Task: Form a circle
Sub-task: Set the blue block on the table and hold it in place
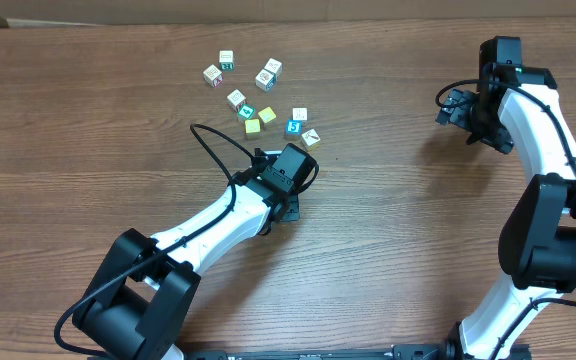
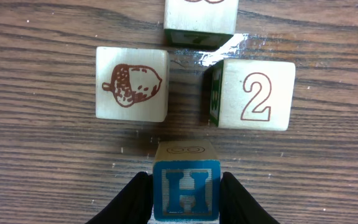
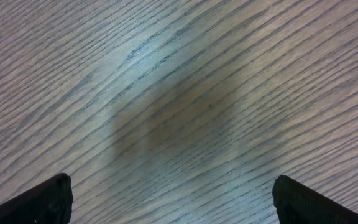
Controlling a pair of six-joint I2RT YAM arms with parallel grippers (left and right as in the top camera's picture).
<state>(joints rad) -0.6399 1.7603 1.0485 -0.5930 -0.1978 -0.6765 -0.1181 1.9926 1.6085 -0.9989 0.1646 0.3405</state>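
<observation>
The blue H cube (image 2: 186, 190) sits between the fingers of the left gripper (image 2: 185, 180), which pinch it on both sides against the table (image 2: 42, 155). The left arm (image 1: 218, 215) stretches low and forward, wrist turned down over the work. The right arm (image 1: 543, 120) is folded well off to the side, and the right gripper (image 3: 171, 186) is spread wide, holding nothing. Step in hand, by judgement: seating the H cube as the nearest member of the circle (image 2: 211, 93). Ahead-left of the claw lies the acorn cube (image 2: 131, 85), ahead-right the cube marked 2 (image 2: 253, 94), and farthest ahead a third cube (image 2: 200, 18), cropped. The next move likely calls for release and a straight lift, without nudging the neighbours.
</observation>
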